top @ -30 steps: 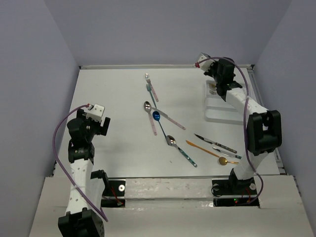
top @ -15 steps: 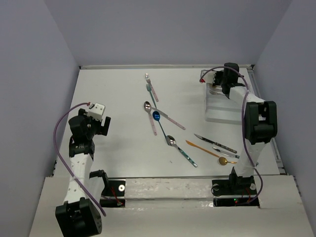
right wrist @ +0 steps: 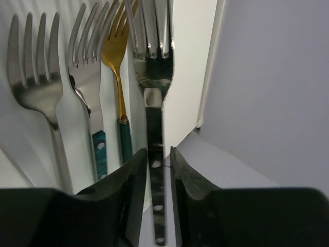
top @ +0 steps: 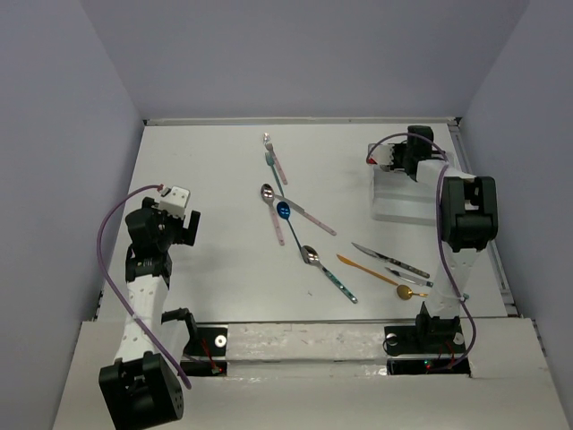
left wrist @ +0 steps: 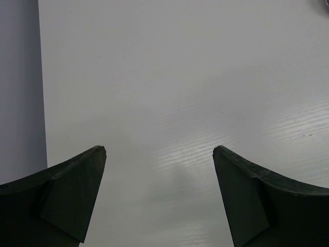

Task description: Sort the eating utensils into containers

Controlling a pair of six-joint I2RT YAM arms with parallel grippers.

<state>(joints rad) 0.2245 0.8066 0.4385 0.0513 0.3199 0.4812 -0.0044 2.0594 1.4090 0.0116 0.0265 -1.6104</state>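
From above, the right arm reached to the far end of the tray [top: 403, 204], which sat at the right of the table [top: 206, 170]. Its gripper there was too small and crowded to read. The right wrist view settled it: the right gripper [right wrist: 157, 154] had its fingers [right wrist: 134, 170] slightly apart around the dark, white-dotted handle of a fork [right wrist: 152, 77]. The fork's silver head lay in the tray's compartment just beside the white side wall [right wrist: 187, 62]. That view alone showed what the tray already held. There were three more forks side by side to the left, tines pointing the same way: a plain silver one [right wrist: 31, 72], one with a teal handle [right wrist: 85, 67] and a gold one [right wrist: 117, 56]. Only the top view showed the loose utensils [top: 310, 255] on the table. Several forks and spoons lay crossed near the middle, and an orange knife [top: 363, 267], a dark knife [top: 372, 252] and a gold spoon [top: 407, 292] lay nearer the right arm's base, all well apart from the tray. The left arm stood at the left side, away from every utensil. Its wrist view showed the left gripper [left wrist: 159, 152] with fingers wide apart over bare table, holding nothing, with the wall [left wrist: 18, 77] at the left edge.
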